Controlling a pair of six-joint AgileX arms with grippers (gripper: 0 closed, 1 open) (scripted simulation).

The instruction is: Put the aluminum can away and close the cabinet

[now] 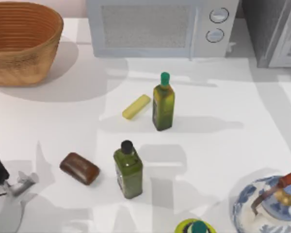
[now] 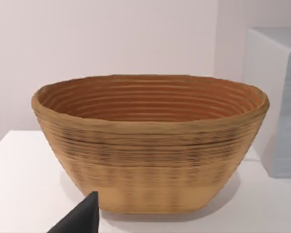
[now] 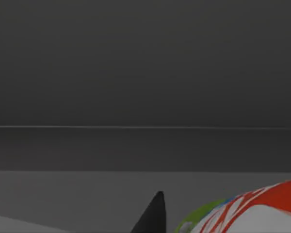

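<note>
The aluminum can (image 3: 262, 208) turns up in the right wrist view, red and white label with a bit of the yellow-green band, sitting right beside one dark tip of the right gripper (image 3: 156, 217). Everything behind it is flat dark grey with a thin pale line running across. My guess is that's the inside of the cabinet (image 3: 145, 73), so the can is either already in there or at least at the mouth of it. I honestly can't tell whether the right gripper is clamped on the can or has let go, since just that one tip is in the shot and the contact itself isn't.

In the top view the cabinet (image 1: 269, 29) is the dark speckled box in the upper right corner of the frame, with its pale door panel (image 1: 290, 43) at the far right edge. I can't say how far open the door is from here.

The left gripper (image 1: 20, 184) is parked at the lower left of the top view, just staring at the wicker basket (image 2: 150, 145). No telling if it's spread or closed either. It doesn't look involved.

So I'd call this the "put the can away" step, near its end. What comes next, as I see it:
- set the can down on the cabinet floor and let go cleanly so it doesn't tip
- back the right arm straight out without dragging the can along
- then get behind the door panel and push it shut
</note>
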